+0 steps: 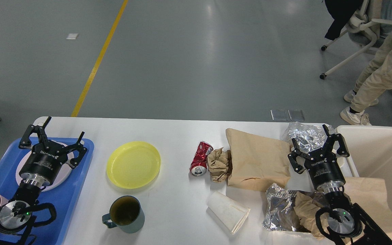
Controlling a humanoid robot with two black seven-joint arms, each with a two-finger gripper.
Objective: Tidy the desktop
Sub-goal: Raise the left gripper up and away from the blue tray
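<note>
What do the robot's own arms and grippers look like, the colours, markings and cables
Both arms are black. The left gripper and right gripper are black two-finger units with linked, bolted fingers on a round black body lettered ROBOTIQ in white. A silver metal ring sits behind each body. Lower down, each arm shows a silver disc with a small green light and looping black cables.

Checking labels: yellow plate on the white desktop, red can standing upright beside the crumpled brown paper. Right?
Not quite. In the head view the red can lies on its side, dented, beside the crumpled brown paper. The yellow plate is on the desktop.
</note>
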